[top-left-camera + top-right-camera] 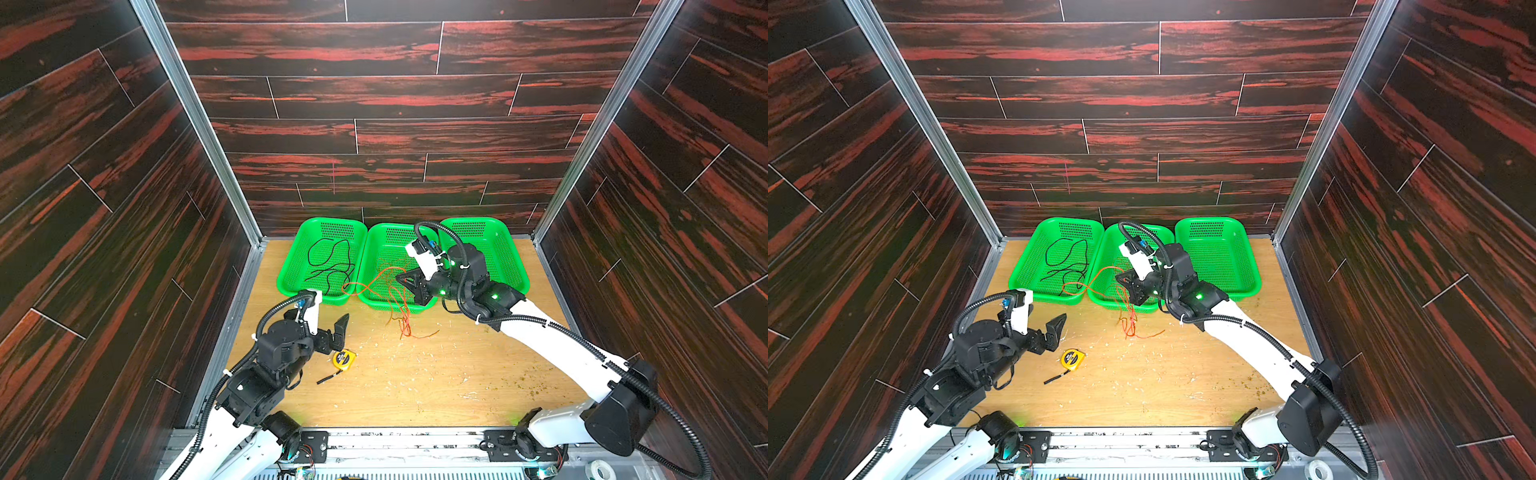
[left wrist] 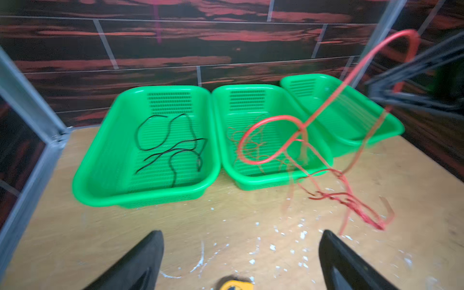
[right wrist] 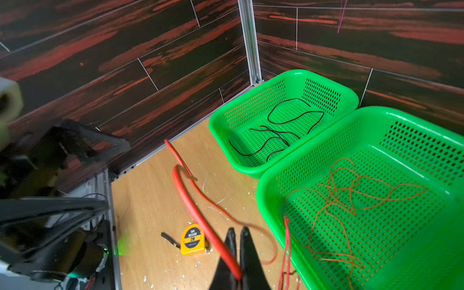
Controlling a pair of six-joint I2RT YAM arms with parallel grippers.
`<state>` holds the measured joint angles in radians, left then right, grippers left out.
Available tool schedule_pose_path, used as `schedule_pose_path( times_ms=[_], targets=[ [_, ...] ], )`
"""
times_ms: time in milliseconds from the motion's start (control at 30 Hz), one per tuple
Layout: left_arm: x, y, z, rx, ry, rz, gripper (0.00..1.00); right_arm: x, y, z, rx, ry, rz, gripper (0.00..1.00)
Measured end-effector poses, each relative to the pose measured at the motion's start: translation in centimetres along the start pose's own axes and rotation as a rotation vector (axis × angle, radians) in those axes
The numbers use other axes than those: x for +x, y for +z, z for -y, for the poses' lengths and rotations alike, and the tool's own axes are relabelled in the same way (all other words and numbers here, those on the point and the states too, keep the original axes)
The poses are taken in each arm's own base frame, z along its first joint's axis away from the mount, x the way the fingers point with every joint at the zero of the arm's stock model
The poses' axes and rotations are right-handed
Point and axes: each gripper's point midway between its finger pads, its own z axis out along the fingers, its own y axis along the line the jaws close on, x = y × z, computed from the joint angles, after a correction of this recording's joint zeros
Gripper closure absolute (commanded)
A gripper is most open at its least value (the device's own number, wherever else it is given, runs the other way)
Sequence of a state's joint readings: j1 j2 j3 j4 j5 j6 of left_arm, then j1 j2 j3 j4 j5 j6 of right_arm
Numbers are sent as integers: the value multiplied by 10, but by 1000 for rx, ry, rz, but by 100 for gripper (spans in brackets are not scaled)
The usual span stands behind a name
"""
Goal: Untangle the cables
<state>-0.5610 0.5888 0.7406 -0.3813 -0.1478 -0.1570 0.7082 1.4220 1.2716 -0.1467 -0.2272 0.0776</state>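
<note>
- The right gripper (image 3: 238, 229) has its jaws pressed together on the red cable (image 3: 198, 211), pinching it just behind the fingertips.
- From that grip the red cable rises in an open loop over the gap between the left basket (image 1: 291, 266) and the middle basket (image 1: 386, 305). Its other strands dangle past the middle basket's front rim above the table (image 1: 415, 382).
- The left gripper (image 2: 241, 233) has its jaws spread wide with nothing between them. It hangs high over the table in front of the left basket.
- A yellow tape measure (image 1: 344, 358) lies on the table below the left gripper.
- The black cable (image 2: 138, 135) lies in loose loops inside the left basket.
- The orange cable (image 3: 334, 193) lies tangled on the floor of the middle basket.
</note>
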Motion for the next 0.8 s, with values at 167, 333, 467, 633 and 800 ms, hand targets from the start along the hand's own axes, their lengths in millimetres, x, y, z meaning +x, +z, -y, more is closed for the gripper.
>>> schedule_pose_path(
  times_ms=[167, 333, 467, 633, 800],
  targets=[
    [-10, -14, 9, 61, -18, 32, 1, 7, -2, 21, 40, 9, -25, 100],
    [-24, -26, 7, 48, -41, 43, 1, 14, -3, 35, 65, -12, -50, 100],
    [-41, -29, 6, 33, -42, 50, 1, 21, 0, 33, 54, -44, -63, 100],
    [-57, -15, 2, -22, -38, 18, 2, 39, 4, 25, -15, -62, -82, 100],
    [-67, 12, 0, -69, -38, -27, 4, 62, 3, 10, -106, -74, -98, 100]
  ],
)
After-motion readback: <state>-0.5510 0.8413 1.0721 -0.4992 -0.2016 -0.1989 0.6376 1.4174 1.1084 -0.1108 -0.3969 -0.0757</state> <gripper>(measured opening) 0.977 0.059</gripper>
